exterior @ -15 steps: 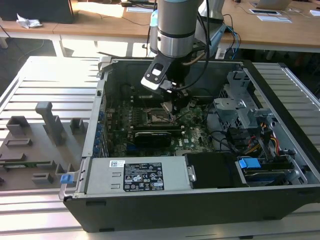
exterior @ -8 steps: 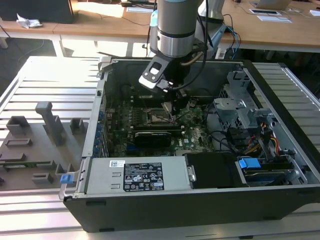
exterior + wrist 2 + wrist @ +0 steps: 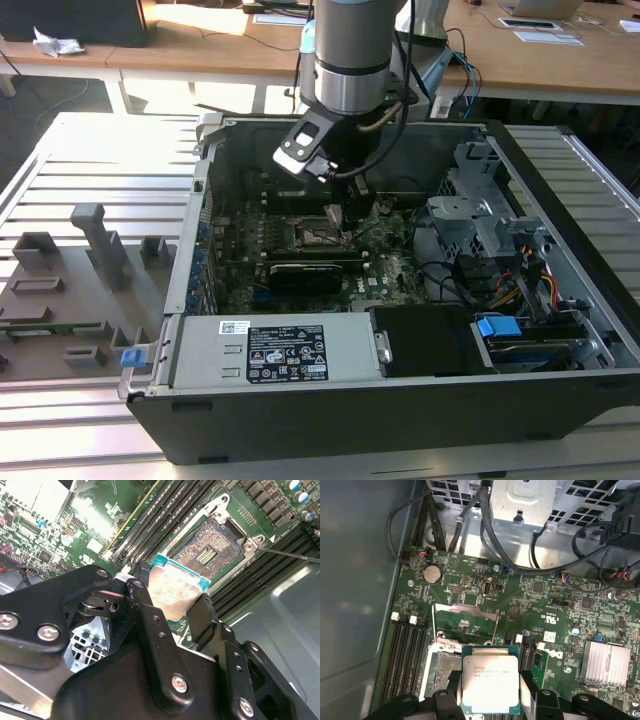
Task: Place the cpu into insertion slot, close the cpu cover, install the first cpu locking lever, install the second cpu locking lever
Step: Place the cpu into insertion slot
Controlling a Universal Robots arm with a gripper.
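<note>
From where I stand, the arm's black two-fingered gripper [image 3: 171, 586] is clamped on the small flat square cpu with the silvery-grey metal top [image 3: 490, 682], one finger against each of two opposite edges. That leaves the underside free to meet the socket, which I take to be the reason for the edge grip. In both wrist views the chip hangs level and close above the green motherboard [image 3: 530, 605], partly over the square black-rimmed insertion slot with its dark pin-grid centre [image 3: 207, 555] and not yet seated in it. The slot is bare, so only the task's picking-up step looks done. The thin metal cpu cover frame with the big window [image 3: 465, 609] stands tipped up on its hinge just beyond the slot, out of the chip's way. Long narrow black memory slots [image 3: 405, 655] run beside the socket. In the exterior view the whole job sits inside an open dark computer case [image 3: 400, 420] lying on a pale slatted aluminium table [image 3: 100, 150], with the arm reaching straight down into it. A grey fixture plate with upright blocks [image 3: 60, 290] lies on the exterior view's left, and sunlit wooden desks [image 3: 200, 45] line the back of the room.
</note>
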